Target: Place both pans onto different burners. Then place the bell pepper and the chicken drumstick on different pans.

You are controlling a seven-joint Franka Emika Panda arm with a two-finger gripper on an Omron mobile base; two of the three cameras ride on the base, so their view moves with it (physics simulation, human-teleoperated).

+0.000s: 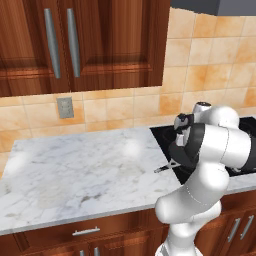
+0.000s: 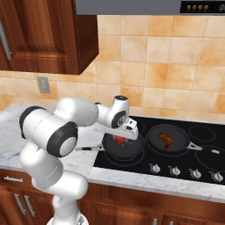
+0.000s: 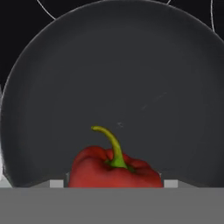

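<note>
The red bell pepper (image 3: 111,171), green stem up, sits between my gripper (image 3: 113,183) tips, which are closed against its sides. It hangs low over the left black pan (image 3: 113,78). In the right base view the gripper (image 2: 120,137) holds the bell pepper (image 2: 119,140) just above that pan (image 2: 129,150), which rests on a front-left burner with its handle (image 2: 88,148) pointing left over the counter. The second pan (image 2: 176,143) sits on a burner to the right and carries the brown chicken drumstick (image 2: 166,138). A free burner ring (image 2: 203,132) lies at the back right.
The black glass cooktop (image 2: 145,169) has a row of silver knobs (image 2: 176,169) along its front. A marble counter (image 1: 75,170) stretches to the left, below wooden cabinets (image 1: 80,40). A range hood (image 2: 149,6) hangs above the cooktop.
</note>
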